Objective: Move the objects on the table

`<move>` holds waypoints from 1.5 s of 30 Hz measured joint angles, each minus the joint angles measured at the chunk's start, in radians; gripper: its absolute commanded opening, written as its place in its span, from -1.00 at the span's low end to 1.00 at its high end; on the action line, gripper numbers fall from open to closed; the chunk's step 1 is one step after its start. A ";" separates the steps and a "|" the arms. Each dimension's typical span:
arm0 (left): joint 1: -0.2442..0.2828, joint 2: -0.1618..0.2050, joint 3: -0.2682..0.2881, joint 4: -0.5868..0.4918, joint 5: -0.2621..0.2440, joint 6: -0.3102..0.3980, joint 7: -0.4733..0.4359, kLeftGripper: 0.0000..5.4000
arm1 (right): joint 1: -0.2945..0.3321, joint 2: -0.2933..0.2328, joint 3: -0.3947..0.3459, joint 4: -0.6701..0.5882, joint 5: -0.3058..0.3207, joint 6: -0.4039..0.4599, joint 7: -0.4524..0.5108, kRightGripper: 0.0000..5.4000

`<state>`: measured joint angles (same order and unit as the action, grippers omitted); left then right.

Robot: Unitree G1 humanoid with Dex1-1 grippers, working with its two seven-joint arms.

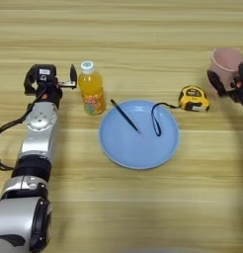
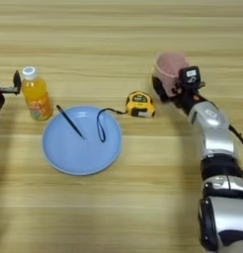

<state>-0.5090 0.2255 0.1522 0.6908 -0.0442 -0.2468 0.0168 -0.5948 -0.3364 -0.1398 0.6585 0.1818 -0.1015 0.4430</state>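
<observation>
I have the blue plate [image 1: 138, 136] nearest me, lying between the two arms, with the thin black stick [image 1: 125, 116] resting across its left part and the black cord loop [image 1: 156, 120] of the tape measure draped onto its right part. That cord is my first worry: if I drag the tape measure [image 2: 139, 104] away to the side, the loop could catch the plate rim or sweep the stick off it.

The tape measure sits just left of my right gripper [image 2: 165, 87], on the counter [image 1: 123, 207]. That gripper is around the pink cup [image 2: 169, 67], one black finger on the cup's left wall; the other finger is hidden, so I judge it to be pinching the cup but cannot see how firmly. A loose hold could let the cup tip as it lifts, and a swing to the left would knock the tape measure.

My left gripper [image 1: 69, 83] is spread, with its tip just left of the orange-drink bottle [image 1: 91, 88], close to its neck but not around it as far as I can tell. The bottle is tall and narrow, so a sideways nudge from that finger would topple it to the right onto the plate and the stick.

For room, the far half of the counter beyond both grippers is bare wood, and so is the near strip in front of the plate. No counter edge shows in either view.
</observation>
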 measured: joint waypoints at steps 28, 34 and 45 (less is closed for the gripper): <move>0.001 -0.010 -0.001 -0.022 0.002 0.000 0.006 1.00 | -0.255 0.295 0.171 0.512 -0.185 -0.195 -0.076 0.58; 0.001 -0.011 -0.001 -0.024 0.002 0.000 0.006 1.00 | -0.260 0.296 0.171 0.560 -0.203 -0.203 -0.096 0.58; 0.001 -0.011 -0.001 -0.024 0.001 0.000 0.006 1.00 | -0.280 0.296 0.163 0.595 -0.218 -0.211 -0.131 0.58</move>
<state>-0.5081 0.2149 0.1515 0.6664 -0.0428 -0.2465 0.0231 -0.8746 -0.0409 0.0230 1.2535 -0.0366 -0.3122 0.3124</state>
